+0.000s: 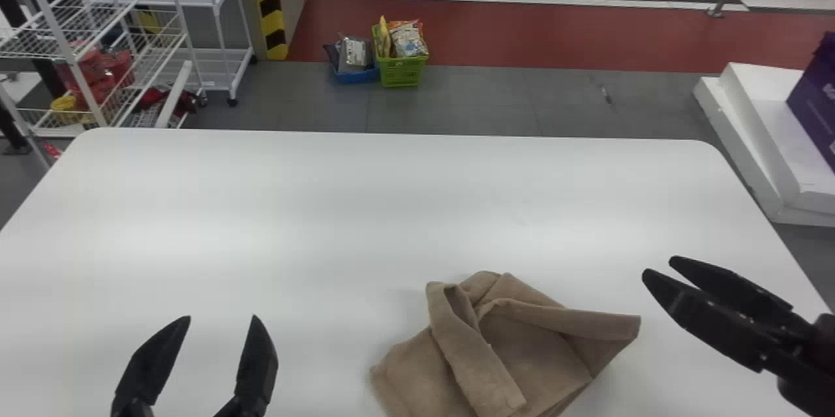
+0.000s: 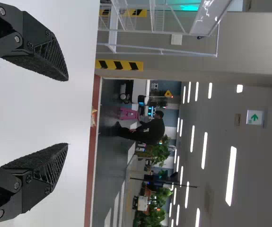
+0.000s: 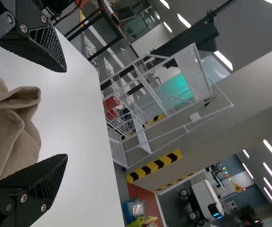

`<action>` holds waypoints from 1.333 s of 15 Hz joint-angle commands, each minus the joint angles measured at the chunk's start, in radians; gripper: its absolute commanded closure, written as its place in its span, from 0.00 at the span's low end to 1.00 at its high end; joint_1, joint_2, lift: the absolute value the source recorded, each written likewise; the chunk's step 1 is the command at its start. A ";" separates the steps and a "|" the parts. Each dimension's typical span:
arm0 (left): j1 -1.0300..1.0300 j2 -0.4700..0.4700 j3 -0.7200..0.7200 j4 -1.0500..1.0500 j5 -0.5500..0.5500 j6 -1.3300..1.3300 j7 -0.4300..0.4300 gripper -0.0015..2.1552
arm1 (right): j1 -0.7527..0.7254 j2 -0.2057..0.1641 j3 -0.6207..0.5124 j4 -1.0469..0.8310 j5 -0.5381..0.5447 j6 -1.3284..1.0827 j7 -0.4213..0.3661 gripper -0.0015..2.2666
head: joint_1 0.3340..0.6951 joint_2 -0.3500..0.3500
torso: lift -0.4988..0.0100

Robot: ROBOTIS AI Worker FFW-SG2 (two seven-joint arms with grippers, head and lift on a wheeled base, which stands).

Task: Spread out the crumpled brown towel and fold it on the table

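Observation:
The brown towel [image 1: 522, 345] lies crumpled, with overlapping folds, at the near edge of the head view, right of centre. Left of it, apart from the cloth, my left gripper [image 1: 220, 318] stands open; in the left wrist view the left gripper [image 2: 68, 112] has nothing between its spread fingers. My right gripper [image 1: 657, 265] is just right of the towel's pointed right corner, not touching it. From the right wrist view, the right gripper [image 3: 66, 113] is open, and the towel [image 3: 13, 127] lies beyond the gap between its fingers, a small white tag showing on it.
The white table [image 1: 293, 208] extends beyond the towel to a rounded far edge. Past it on the floor are a green basket [image 1: 401, 70] and a blue tray [image 1: 355, 75]. White wire shelving [image 1: 117, 32] stands at the far left, white boxes [image 1: 770, 136] at the right.

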 commanded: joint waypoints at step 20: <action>0.004 -0.004 -0.019 -0.017 -0.010 0.128 -0.024 0.19 | -0.155 -0.015 0.211 0.501 0.675 -0.689 0.331 0.49 | 1.00 0.33 | 0.73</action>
